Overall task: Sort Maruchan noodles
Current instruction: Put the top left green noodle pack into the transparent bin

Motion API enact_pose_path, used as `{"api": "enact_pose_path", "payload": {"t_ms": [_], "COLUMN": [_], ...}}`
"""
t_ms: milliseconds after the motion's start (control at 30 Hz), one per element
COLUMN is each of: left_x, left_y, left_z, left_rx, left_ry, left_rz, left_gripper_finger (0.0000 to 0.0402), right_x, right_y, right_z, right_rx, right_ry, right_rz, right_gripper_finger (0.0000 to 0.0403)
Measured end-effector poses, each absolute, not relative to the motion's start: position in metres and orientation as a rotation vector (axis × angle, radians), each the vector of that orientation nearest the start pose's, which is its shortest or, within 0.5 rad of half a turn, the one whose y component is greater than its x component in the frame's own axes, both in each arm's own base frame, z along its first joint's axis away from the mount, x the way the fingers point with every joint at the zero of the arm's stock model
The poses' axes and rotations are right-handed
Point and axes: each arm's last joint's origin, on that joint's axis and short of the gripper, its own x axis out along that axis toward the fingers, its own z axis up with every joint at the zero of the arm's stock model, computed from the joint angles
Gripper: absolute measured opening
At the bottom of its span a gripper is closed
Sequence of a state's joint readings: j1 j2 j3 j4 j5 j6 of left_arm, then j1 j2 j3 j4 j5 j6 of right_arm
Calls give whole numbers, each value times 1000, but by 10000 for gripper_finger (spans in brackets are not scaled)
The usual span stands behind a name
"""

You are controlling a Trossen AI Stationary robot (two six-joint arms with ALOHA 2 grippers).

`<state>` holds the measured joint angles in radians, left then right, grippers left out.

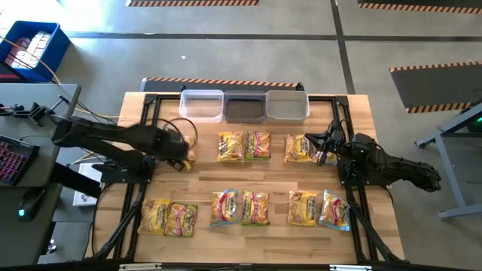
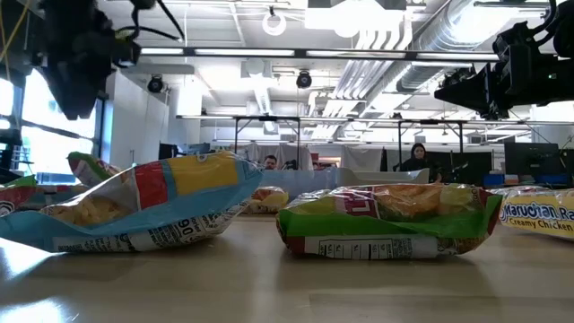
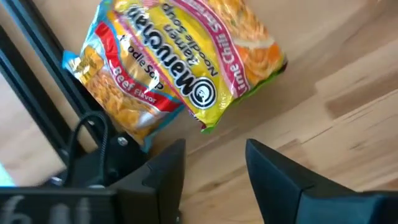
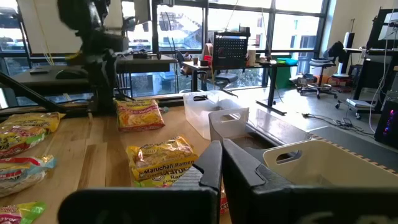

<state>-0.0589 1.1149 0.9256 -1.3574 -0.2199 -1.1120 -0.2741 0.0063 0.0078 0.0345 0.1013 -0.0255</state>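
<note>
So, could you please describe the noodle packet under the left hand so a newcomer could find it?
Start at the three bins along the table's far edge. Below the leftmost bin, the left hand hangs open over two overlapping packets. Yours is the lime-chili packet, yellow with a pink band, lying atop the beef packet.
</note>
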Motion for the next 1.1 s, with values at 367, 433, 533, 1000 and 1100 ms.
{"api": "enact_pose_path", "payload": {"t_ms": [367,433,533,1000,1100], "left_x": [115,112,107,107,112], "left_y": [25,29,35,70,79], "left_z": [232,226,218,208,204], "left_rx": [-1120,-1154,-1173,-1177,-1204], "left_ry": [946,910,917,967,969], "left_rz": [928,924,953,1058,1019], "left_gripper_finger": [215,224,235,247,247], "right_x": [93,93,93,93,93], "right_y": [-29,-29,-29,-29,-29], "right_z": [169,169,169,169,169], "right_rx": [-29,-29,-29,-28,-28], "right_ry": [-31,-31,-31,-31,-32], "right_rz": [-376,-376,-376,-376,-376], "right_gripper_finger": [0,0,0,0,0]}}
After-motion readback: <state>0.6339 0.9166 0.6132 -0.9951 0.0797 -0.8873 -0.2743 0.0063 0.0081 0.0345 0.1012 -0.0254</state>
